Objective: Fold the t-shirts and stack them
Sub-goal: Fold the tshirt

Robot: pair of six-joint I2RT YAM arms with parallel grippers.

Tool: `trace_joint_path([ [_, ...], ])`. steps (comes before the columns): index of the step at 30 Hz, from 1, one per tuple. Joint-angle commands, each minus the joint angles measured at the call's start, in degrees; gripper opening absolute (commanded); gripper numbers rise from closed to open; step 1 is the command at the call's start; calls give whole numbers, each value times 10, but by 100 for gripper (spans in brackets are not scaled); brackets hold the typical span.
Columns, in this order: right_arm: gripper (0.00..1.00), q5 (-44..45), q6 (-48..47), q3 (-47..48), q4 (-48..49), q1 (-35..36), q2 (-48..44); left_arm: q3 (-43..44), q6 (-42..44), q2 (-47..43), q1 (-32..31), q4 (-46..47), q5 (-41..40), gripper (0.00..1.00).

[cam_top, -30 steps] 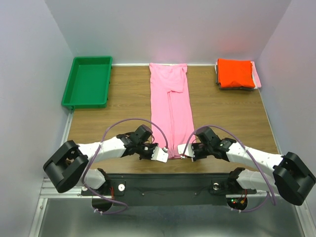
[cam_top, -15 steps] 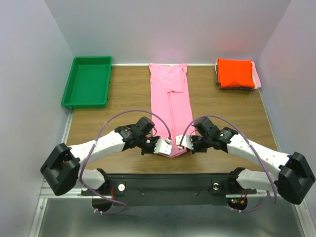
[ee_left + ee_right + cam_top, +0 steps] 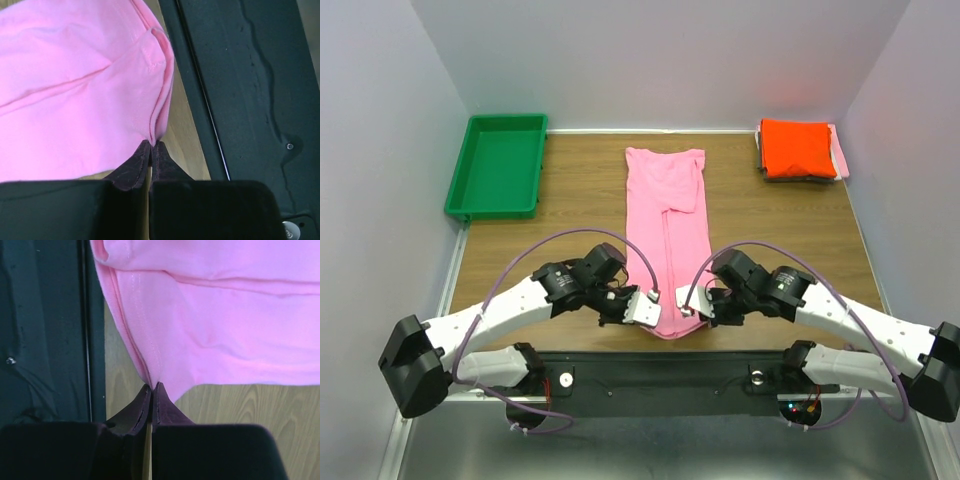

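A long bubblegum pink t-shirt (image 3: pixel 667 225), folded into a narrow strip, runs down the middle of the table. My left gripper (image 3: pixel 646 310) is shut on its near left corner, the pinched cloth (image 3: pixel 156 131) bunching at the fingertips. The strip's near right corner is pinched in my right gripper (image 3: pixel 690 308), which is shut on the hem (image 3: pixel 150 371). Both corners are lifted a little above the wood at the table's front edge. An orange-red t-shirt (image 3: pixel 797 147) lies folded on a small stack at the back right, with a paler pink one (image 3: pixel 840 155) peeking out beneath.
A green plastic tray (image 3: pixel 498 166) sits at the back left. The black mounting rail (image 3: pixel 670 372) runs just below the grippers, along the table's near edge. White walls close in the table on three sides.
Both grippers have pulled the pink t-shirt's near end toward the front edge; its far end has slid away from the back wall. The left gripper closed on the corner.
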Motion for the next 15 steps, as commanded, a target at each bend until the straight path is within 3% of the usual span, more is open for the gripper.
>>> trace_joint_path([
  [1, 1, 65, 8, 16, 27, -8, -1, 24, -6, -2, 24, -7, -4, 0],
  [6, 1, 56, -6, 53, 63, -60, 36, 44, 37, 34, 86, 12, 2, 0],
  [15, 1, 14, -127, 103, 115, -177, 150, 93, 124, 125, 168, 90, -19, 0],
])
